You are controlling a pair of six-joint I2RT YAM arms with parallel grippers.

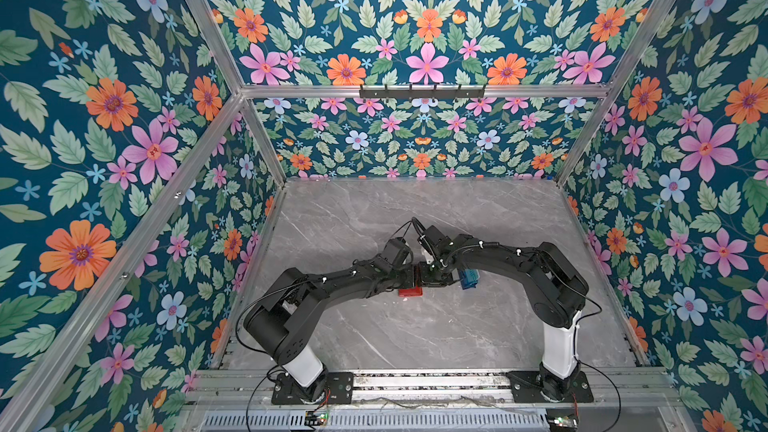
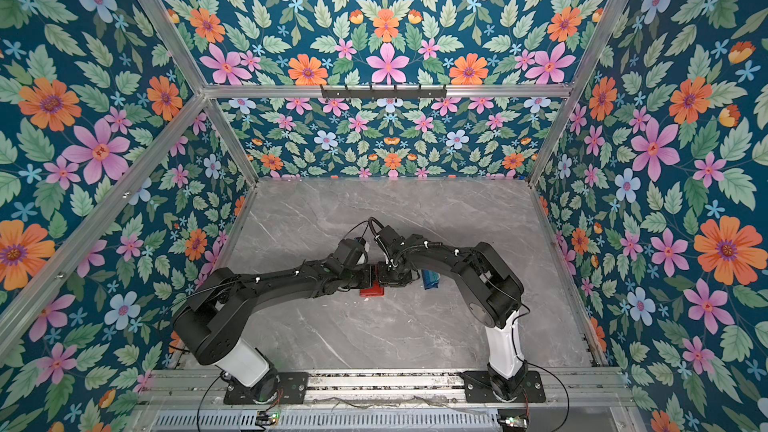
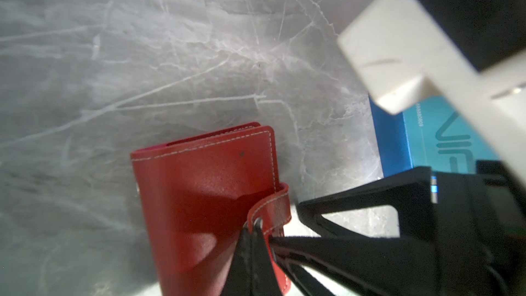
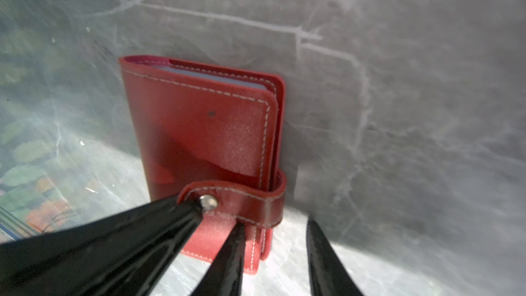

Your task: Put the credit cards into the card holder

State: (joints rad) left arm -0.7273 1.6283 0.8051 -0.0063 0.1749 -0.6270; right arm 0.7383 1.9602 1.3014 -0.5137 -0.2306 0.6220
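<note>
Closed red wallet [image 1: 410, 292] lies flat on the grey table [image 1: 415, 209] just below centre in both top views, looking light, supple and apt to slide; the left gripper [image 3: 254, 227] pinches its snap tab [image 4: 250, 197], the likeliest handhold, while the right gripper [image 4: 274, 229], jaws spread, straddles its edge.
</note>
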